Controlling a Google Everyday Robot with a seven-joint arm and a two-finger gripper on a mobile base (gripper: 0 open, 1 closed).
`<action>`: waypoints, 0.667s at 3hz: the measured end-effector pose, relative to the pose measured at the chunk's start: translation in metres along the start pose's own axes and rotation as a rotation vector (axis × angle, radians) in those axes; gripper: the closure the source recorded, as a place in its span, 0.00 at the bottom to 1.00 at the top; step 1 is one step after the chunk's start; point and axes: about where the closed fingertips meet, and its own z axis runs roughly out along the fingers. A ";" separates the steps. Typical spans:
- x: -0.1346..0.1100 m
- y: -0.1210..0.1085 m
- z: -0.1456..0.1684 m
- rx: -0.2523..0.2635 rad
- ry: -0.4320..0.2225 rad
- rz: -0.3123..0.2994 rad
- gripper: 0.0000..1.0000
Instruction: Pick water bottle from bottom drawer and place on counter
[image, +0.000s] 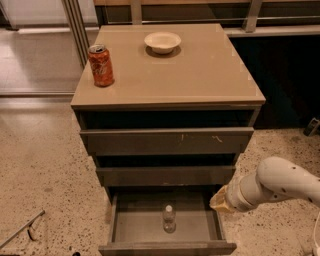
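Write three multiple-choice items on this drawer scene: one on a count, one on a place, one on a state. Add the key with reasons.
1. How many things stand on the counter?
A. one
B. two
C. three

2. Where is the water bottle?
A. on the counter
B. in the bottom drawer
C. on the floor

3. What state is the bottom drawer in?
A. pulled open
B. pushed shut
C. taken out of the cabinet

Key:
1 B: only the soda can and the bowl stand there.
2 B: the bottle stands on the drawer's floor, and the gripper is by the drawer's right side, apart from the bottle.
3 A: the drawer's inside shows from above.
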 end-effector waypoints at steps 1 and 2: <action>-0.002 -0.001 -0.003 0.005 0.002 -0.004 1.00; 0.016 -0.002 0.020 0.004 0.000 -0.060 1.00</action>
